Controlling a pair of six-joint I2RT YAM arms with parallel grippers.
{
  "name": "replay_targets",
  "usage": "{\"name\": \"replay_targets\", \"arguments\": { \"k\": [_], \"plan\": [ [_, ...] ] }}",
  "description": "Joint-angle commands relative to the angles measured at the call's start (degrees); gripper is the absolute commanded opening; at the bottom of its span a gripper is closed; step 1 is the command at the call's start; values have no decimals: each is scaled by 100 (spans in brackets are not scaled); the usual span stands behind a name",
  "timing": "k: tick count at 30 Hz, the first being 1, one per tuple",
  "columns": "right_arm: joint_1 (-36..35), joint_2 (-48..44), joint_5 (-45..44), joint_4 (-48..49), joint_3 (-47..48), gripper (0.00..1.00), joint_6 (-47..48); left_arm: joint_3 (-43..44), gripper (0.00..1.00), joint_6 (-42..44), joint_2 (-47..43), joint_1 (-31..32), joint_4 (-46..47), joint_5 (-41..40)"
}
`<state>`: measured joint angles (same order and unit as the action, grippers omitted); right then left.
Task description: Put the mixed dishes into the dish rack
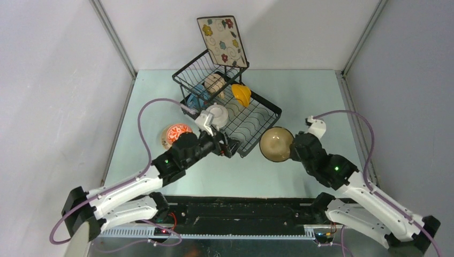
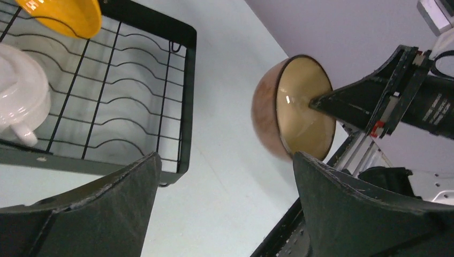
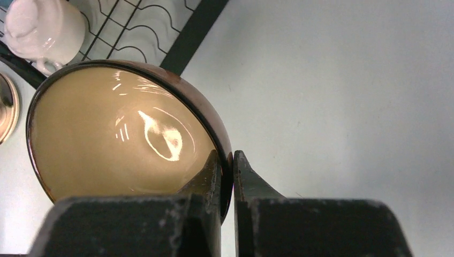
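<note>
My right gripper (image 1: 293,148) (image 3: 229,160) is shut on the rim of the tan bowl (image 1: 276,144) (image 3: 118,134) (image 2: 300,107), one finger inside and one outside, just right of the dish rack (image 1: 278,113) (image 2: 187,107) (image 3: 198,29). The left gripper (image 1: 230,145) (image 2: 225,171) hangs open and empty at the rack's near corner. In the rack are a white two-handled bowl (image 1: 217,115) (image 2: 19,96) (image 3: 45,29), an orange-yellow bowl (image 1: 241,94) (image 2: 64,16), a beige mug (image 1: 214,83), a blue mug (image 1: 197,97) and a square floral plate (image 1: 221,40) standing in the raised basket.
A red-patterned bowl (image 1: 175,134) sits on the table left of the rack, behind the left arm. Grey walls close in the table at the back and both sides. The arms' black base rail runs along the near edge.
</note>
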<state>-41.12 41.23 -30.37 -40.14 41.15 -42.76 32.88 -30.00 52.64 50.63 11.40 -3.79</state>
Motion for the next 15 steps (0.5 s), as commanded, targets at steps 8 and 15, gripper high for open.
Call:
{"name": "replay_targets", "arguments": {
  "k": [8,15],
  "plan": [
    [-1696,1141,-2056,616,1228,0,-118,1503,96,-120,1229,346,-1000,-320],
    [-2142,1473,-2276,949,1472,0,37,1825,76,-100,1708,420,-1489,-433]
  ]
}}
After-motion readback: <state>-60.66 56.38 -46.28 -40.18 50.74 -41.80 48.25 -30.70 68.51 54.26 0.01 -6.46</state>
